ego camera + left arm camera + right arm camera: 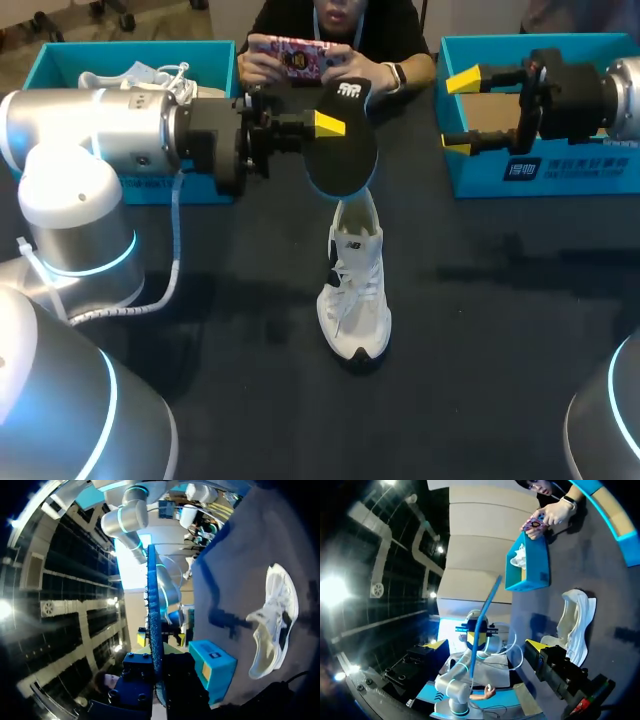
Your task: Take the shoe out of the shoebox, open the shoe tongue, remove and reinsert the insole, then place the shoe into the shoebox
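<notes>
Left hand (pixel 322 128): fingers closed on the middle of the insole (pixel 340 145) and holding it in the air above the counter (pixel 500 330). Dark face of the insole is toward the head camera. In the left wrist view it shows edge-on as a thin blue strip running straight out from between the fingers.

Right hand (pixel 460 113): fingers spread wide with nothing between them. It hangs in front of the right box (pixel 545 165).

Shoe (pixel 355 290): white, upright on its sole on the bare counter, outside both boxes and roughly between them. Toe points toward the robot, heel opening toward the far side. In the head view the low end of the insole overlaps the heel; I cannot tell whether they touch.

Left box (pixel 60 60): blue, at the far left corner behind the left arm, with white contents I cannot identify.
</notes>
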Motion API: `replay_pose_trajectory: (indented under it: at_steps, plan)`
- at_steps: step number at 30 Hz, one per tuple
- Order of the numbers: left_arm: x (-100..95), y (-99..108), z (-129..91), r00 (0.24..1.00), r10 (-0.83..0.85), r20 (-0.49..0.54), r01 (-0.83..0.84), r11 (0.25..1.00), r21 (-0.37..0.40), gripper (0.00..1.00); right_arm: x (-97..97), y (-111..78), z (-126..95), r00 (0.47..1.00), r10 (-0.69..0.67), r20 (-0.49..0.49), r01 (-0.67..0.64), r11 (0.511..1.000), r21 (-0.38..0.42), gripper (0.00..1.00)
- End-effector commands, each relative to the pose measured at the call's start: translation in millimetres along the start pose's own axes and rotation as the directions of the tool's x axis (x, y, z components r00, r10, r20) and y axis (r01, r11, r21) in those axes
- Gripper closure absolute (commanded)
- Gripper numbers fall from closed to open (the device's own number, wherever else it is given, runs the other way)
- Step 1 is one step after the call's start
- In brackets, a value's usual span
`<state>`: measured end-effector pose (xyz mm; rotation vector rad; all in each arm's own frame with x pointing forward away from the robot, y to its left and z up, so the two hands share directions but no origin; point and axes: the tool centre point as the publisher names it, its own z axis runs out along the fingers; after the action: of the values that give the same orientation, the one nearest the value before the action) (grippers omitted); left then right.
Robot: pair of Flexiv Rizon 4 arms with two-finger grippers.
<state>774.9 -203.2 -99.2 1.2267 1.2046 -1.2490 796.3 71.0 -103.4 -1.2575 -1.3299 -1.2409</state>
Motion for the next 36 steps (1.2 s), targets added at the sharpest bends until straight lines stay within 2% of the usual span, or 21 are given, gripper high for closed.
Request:
replay_pose_trajectory:
  at_steps: [1,7,9,10,13,17,33,34,35,36]
  plan:
    - [-7.8,-4,3,0.978,-0.195,-0.073,0.197,0.98,0.016,1.0,0.2,-0.7,1,1.0,0.0,0.001,0.0,1.0,-0.003,0.0]
    - [-10.7,-3,1,0.841,-0.525,-0.126,0.527,0.849,-0.021,1.0,0.2,-0.7,1,1.0,0.0,0.001,0.0,1.0,-0.003,0.0]
    - [-7.2,-5,0,0.759,-0.637,-0.134,0.641,0.767,-0.015,1.0,0.2,-0.7,1,1.0,0.0,0.001,0.0,1.0,-0.003,0.0]
    - [-6.3,-5,0,0.748,-0.652,-0.126,0.655,0.755,-0.021,1.0,0.2,-0.7,1,1.0,0.0,0.001,0.0,1.0,-0.003,0.0]
    - [-2.6,-6,1,0.61,-0.789,-0.065,0.789,0.613,-0.044,1.0,0.2,-0.7,1,1.0,0.0,0.001,0.0,1.0,-0.003,0.0]
    - [-3.3,-13,3,0.454,-0.889,-0.063,0.891,0.452,0.044,1.0,0.2,-0.7,1,1.0,0.0,0.001,0.0,1.0,-0.003,0.0]
    - [-3.3,-13,3,0.454,-0.889,-0.063,0.891,0.452,0.044,1.0,0.2,-0.7,1,1.0,0.0,0.001,0.0,1.0,-0.003,0.0]
    - [-3.2,-13,3,0.403,-0.913,-0.064,0.915,0.401,0.037,1.0,0.2,-0.7,1,1.0,0.0,0.001,0.0,1.0,-0.003,0.0]
    - [-3.0,-12,3,0.284,-0.956,-0.07,0.959,0.283,0.022,1.0,0.2,-0.7,1,1.0,0.0,0.001,0.0,1.0,-0.003,0.0]
    - [-4.2,-12,2,0.276,-0.958,-0.081,0.961,0.273,0.039,1.0,0.2,-0.7,1,1.0,0.0,0.001,0.0,1.0,-0.003,0.0]
